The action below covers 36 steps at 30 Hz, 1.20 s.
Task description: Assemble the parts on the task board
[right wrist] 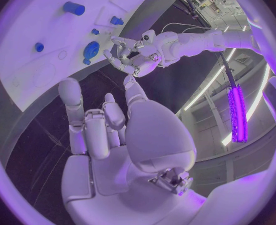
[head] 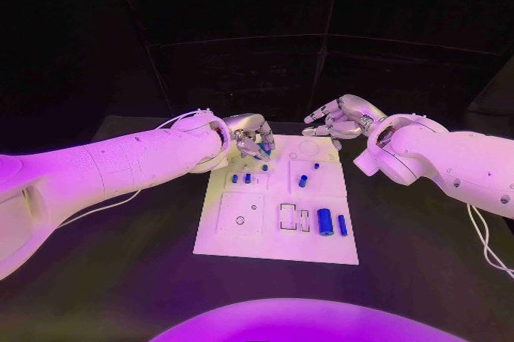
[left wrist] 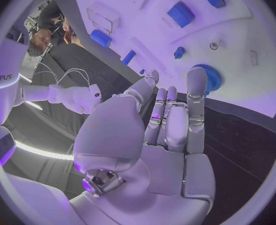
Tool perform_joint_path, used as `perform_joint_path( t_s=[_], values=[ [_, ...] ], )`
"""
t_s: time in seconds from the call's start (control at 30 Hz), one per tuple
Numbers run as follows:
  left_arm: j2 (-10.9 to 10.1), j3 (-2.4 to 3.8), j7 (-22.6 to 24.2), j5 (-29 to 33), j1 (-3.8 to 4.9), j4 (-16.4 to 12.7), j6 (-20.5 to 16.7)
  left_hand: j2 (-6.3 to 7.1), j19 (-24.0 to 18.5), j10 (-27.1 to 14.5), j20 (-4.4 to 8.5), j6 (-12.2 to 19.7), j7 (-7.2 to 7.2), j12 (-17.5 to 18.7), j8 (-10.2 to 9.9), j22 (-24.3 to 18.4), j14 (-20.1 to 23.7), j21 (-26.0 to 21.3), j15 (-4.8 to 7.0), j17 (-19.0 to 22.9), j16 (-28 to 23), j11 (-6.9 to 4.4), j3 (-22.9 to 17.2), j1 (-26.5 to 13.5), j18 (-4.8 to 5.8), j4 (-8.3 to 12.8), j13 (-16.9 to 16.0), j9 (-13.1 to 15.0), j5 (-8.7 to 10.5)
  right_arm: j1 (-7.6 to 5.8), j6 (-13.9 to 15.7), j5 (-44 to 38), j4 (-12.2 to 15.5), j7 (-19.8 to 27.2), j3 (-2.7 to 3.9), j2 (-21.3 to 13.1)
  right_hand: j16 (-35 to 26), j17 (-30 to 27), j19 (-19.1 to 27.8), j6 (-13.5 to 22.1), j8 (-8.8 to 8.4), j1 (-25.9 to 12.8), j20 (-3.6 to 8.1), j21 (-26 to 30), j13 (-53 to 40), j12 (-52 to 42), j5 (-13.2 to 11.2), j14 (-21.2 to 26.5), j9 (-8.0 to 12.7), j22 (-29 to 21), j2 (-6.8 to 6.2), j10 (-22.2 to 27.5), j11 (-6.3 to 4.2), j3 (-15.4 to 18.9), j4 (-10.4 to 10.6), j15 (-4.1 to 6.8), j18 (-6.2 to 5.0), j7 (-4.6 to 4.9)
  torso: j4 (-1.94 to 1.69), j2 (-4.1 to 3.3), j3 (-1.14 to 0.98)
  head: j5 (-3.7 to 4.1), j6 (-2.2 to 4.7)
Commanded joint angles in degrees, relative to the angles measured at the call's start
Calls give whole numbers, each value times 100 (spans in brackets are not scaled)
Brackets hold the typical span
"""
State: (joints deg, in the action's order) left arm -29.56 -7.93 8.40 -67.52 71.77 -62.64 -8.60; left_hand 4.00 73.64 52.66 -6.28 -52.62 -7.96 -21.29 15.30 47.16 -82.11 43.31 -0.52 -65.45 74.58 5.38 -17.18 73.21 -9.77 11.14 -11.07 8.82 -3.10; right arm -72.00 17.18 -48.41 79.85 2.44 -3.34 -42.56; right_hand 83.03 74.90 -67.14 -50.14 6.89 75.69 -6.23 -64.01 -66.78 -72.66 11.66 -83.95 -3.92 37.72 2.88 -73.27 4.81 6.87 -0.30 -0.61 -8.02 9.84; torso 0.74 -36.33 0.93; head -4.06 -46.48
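Note:
The white task board [head: 273, 242] lies in the middle of the table. A blue gear [left wrist: 210, 78] lies flat at its far left corner. My left hand [head: 249, 137] hovers there, one fingertip [left wrist: 197, 76] at the gear's rim and the thumb apart; it grips nothing. In the right wrist view the gear [right wrist: 90, 50] lies beside the left hand [right wrist: 132, 59]. My right hand [head: 337, 123] hangs off the board's far right corner, fingers spread and empty. A thick blue cylinder [head: 324, 221] and a thin peg [head: 343, 224] lie near the board's right edge. Small blue pieces [head: 303, 181] stand mid-board.
Two short blue pieces [head: 241, 178] sit on the board's left half, above a square recess [head: 240, 213]. Rectangular slots [head: 289, 216] are near the cylinder. Black table surrounds the board, with room in front of it and to both sides.

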Motion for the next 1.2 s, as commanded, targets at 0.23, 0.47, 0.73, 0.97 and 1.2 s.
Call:
perform_joint_path(
  t_s=[0.23,0.47,0.73,0.97,1.2],
  values=[
    [170,-2,-175,-1391,-57,185,350,76,463,150,50,-197,26,103,-163,790,-280,907,46,-465,421,-46,24,-30,184,-26,255,-120,20,-11,15,-9,8,63,4,9,-24,-1,24,16,36,36,2,27,15,29,39,-277,-3,-15,37,60,-4,44,2,42,-106,0,-7,3,2,42,12],
    [269,-7,-247,-1563,-152,324,478,64,554,202,64,-255,31,134,-208,943,-321,1080,57,-499,465,-54,25,-30,213,-36,325,-150,20,-11,18,-10,8,64,4,13,-24,-1,24,16,36,36,2,27,15,29,39,-277,-3,-15,37,60,-4,44,2,42,-106,0,-12,4,6,62,10],
    [372,-5,-185,-1601,-210,479,463,26,641,272,69,-331,27,166,-244,1111,-357,1265,58,-512,494,-50,-2,-12,249,-41,394,-175,19,-11,19,-14,-4,70,4,30,-24,-1,24,16,36,36,2,27,15,29,39,-277,-3,-15,37,60,-4,44,2,42,-106,0,-8,5,5,64,9],
    [441,-4,-135,-1606,-227,539,449,-33,694,378,75,-417,34,205,-280,1222,-381,1384,64,-504,507,-57,-69,4,270,-47,461,-199,19,-11,19,-15,-9,71,4,37,-24,-1,24,16,36,36,2,27,15,29,39,-277,-3,-15,37,60,-4,44,2,42,-106,0,-13,5,2,70,7],
    [478,-3,-126,-1607,-234,560,415,-86,723,475,82,-474,32,268,-335,1307,-386,1470,71,-471,501,-65,-160,-4,286,-62,532,-229,20,-11,23,-16,11,63,4,22,-24,-1,24,16,36,36,2,27,15,29,39,-277,-3,-15,37,60,-4,44,2,42,-106,0,-16,-2,-2,74,18]
  ],
)
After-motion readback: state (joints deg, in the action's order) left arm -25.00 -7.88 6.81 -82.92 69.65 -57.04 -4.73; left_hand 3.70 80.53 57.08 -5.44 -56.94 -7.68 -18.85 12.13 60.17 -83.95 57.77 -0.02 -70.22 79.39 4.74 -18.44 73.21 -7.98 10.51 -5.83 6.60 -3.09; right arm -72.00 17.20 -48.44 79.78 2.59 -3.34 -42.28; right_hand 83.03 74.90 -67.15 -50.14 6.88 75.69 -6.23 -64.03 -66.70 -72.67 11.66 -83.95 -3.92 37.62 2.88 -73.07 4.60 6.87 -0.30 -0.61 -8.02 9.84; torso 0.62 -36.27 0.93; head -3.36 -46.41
